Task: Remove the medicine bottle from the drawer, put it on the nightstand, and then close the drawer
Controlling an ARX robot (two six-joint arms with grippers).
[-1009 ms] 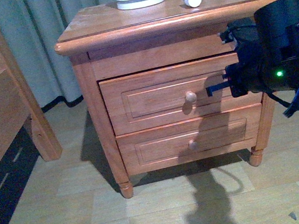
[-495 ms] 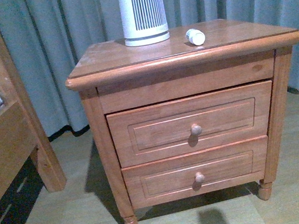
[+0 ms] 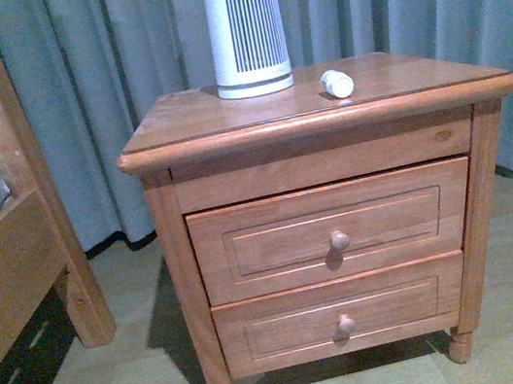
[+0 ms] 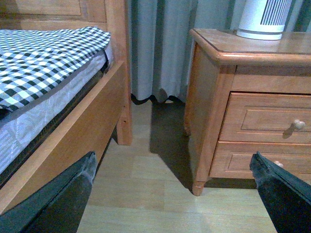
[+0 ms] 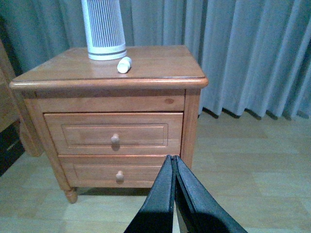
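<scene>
The medicine bottle (image 3: pixel 337 83) lying at the air purifier's (image 3: pixel 246 28) four o'clock looks light, rigid and prone to roll, best pinched across its body; the right gripper (image 5: pixel 174 160) is pressed together, the left gripper (image 4: pixel 172 179) spread.

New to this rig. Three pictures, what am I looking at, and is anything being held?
It's a two-armed robot. The front picture comes from a camera on its body; neither arm shows there. The other two come from cameras on its wrists. In the left wrist picture the left pincer is open, with dark fingers at both lower corners. In the right wrist picture the right pincer is shut and empty. On the nightstand a small white medicine bottle lies on its side beside a tall white ribbed appliance. The upper drawer is closed.
</scene>
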